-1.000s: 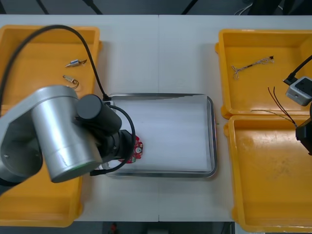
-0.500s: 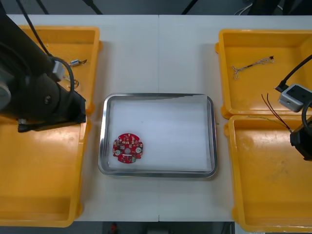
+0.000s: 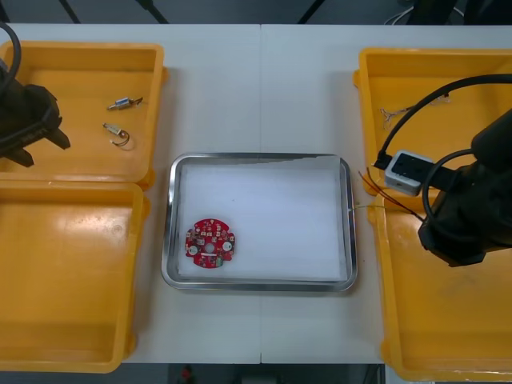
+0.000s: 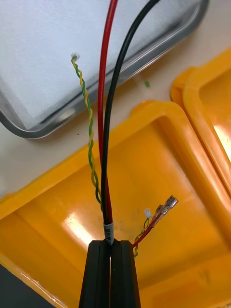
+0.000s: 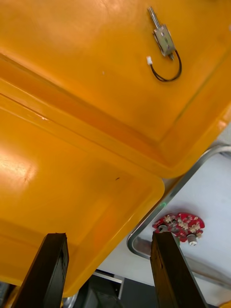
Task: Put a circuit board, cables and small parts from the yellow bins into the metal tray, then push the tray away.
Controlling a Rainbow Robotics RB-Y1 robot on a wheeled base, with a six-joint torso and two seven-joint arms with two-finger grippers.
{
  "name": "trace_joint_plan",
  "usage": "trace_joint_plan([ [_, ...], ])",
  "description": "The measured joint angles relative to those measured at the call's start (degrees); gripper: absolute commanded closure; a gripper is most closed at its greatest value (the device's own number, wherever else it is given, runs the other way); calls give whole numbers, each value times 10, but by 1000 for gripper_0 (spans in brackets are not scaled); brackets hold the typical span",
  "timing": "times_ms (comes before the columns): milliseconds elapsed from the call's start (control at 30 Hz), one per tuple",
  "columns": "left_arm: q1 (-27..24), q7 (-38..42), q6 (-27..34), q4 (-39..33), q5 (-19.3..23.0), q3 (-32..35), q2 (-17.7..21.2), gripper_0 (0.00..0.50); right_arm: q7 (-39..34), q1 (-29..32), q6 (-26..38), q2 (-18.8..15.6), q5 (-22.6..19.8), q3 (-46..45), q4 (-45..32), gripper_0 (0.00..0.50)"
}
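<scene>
The red circuit board (image 3: 209, 245) is lying in the near left corner of the metal tray (image 3: 350, 232). Two small metal parts (image 3: 124, 102) are being kept in the far left yellow bin (image 3: 80, 72). Red, black and twisted green-yellow cables (image 4: 103, 120) are being gripped by the right claw (image 4: 110, 243), which has been brought from the right edge of the tabletop (image 3: 256, 88) towards the tray. The left claw (image 5: 108, 238) is being held wide, drawn back to the left edge.

Metal tray (image 3: 350, 224): centre of frame; circuit board (image 3: 210, 245) inside, lower-left corner; upper-left bin (image 3: 80, 72) holds two small metal parts (image 3: 126, 102); lower-left bin (image 3: 72, 280) directly below it; upper-right bin (image 3: 416, 72) above lower-right bin (image 3: 432, 336); cables (image 4: 100, 120) over the right bins' junction, just right of tray.
</scene>
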Motion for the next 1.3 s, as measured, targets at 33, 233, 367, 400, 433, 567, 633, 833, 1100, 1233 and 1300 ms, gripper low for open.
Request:
trace_joint_plan([
  [33, -7, 0, 0, 19, 0, 0, 0, 0, 0, -15, 0, 0, 0, 19, 0, 500],
  [233, -53, 0, -7, 131, 1, 0, 0, 0, 0, -109, -1, 13, 1, 136, 3, 500],
  [367, -87, 0, -24, 198, -2, -1, 0, 0, 0, -161, -1, 53, 12, 203, 25, 500],
  [400, -94, 0, -29, 214, -2, -2, 0, 0, 0, -171, -1, 63, 16, 216, 33, 500],
  [433, -101, 0, -35, 230, -3, -2, 0, 0, 0, -180, -2, 75, 23, 230, 42, 500],
  [567, -125, 0, -60, 286, -10, -4, 0, 0, 0, -211, -5, 122, 61, 288, 82, 500],
  [633, -134, 0, -71, 310, -15, -4, 0, 0, 0, -219, -11, 141, 78, 313, 100, 500],
  [833, -159, 0, -107, 383, -48, -4, -11, 0, 25, -224, -32, 180, 137, 371, 144, 500],
  [1100, -199, 1, -153, 478, -118, -4, -64, 0, 42, -224, -89, 209, 184, 420, 203, 500],
  [1233, -221, 23, -186, 517, -165, -4, -101, 0, 50, -224, -118, 223, 203, 448, 240, 500],
  [1300, -232, 56, -201, 534, -188, -4, -121, 0, 50, -224, -124, 230, 206, 458, 259, 500],
])
